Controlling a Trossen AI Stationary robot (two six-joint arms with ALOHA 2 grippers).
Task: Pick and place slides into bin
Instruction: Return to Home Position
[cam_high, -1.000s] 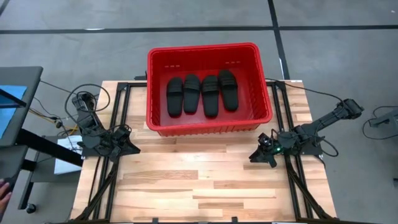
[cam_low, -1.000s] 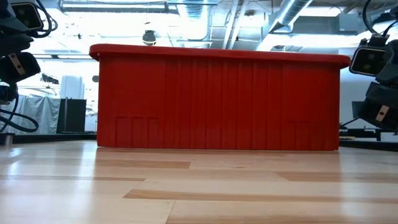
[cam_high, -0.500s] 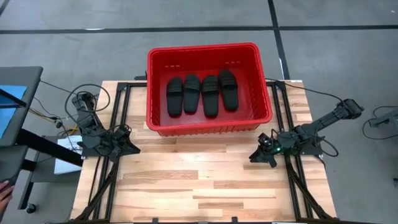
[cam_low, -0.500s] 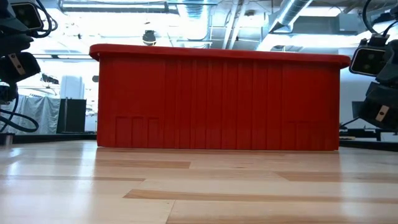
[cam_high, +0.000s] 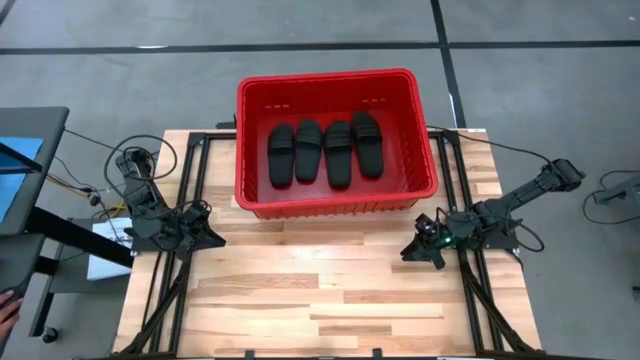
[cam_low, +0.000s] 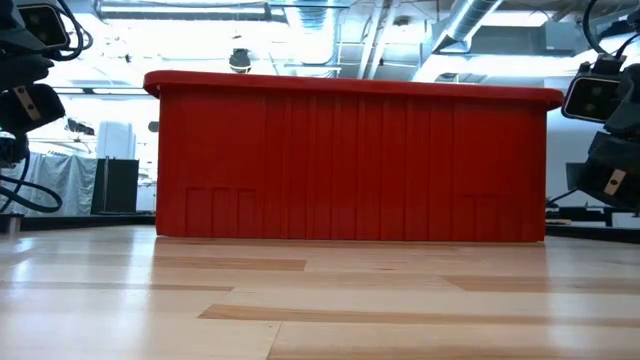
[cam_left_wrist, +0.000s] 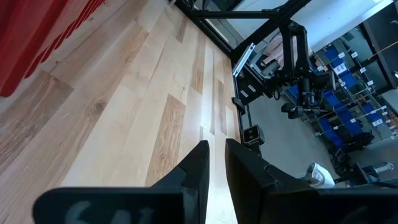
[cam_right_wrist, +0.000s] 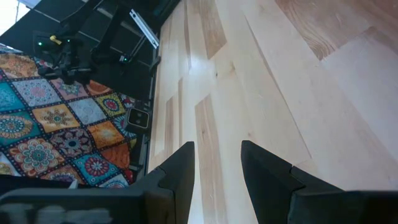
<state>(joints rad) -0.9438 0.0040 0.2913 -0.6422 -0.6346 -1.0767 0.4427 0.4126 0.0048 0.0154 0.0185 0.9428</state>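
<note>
The red bin (cam_high: 335, 76) stands at the table's far middle, and in the low view the bin (cam_low: 350, 160) fills the centre. Several black slides (cam_high: 324, 150) lie side by side on its floor. My left gripper (cam_high: 215, 238) is held raised at the table's left edge, beside the bin's near left corner. In the left wrist view the left gripper (cam_left_wrist: 216, 149) shows only a thin slit, nothing held. My right gripper (cam_high: 408, 252) sits near the bin's near right corner. In the right wrist view the right gripper (cam_right_wrist: 217, 152) stands apart and empty.
The wooden table (cam_high: 320, 290) is bare in front of the bin. Black frame rails (cam_high: 185, 200) run along both sides, with cables (cam_high: 130, 160) at the left. A grey stand (cam_high: 30, 200) sits off the table's left. A patterned rug (cam_right_wrist: 56, 118) lies on the floor.
</note>
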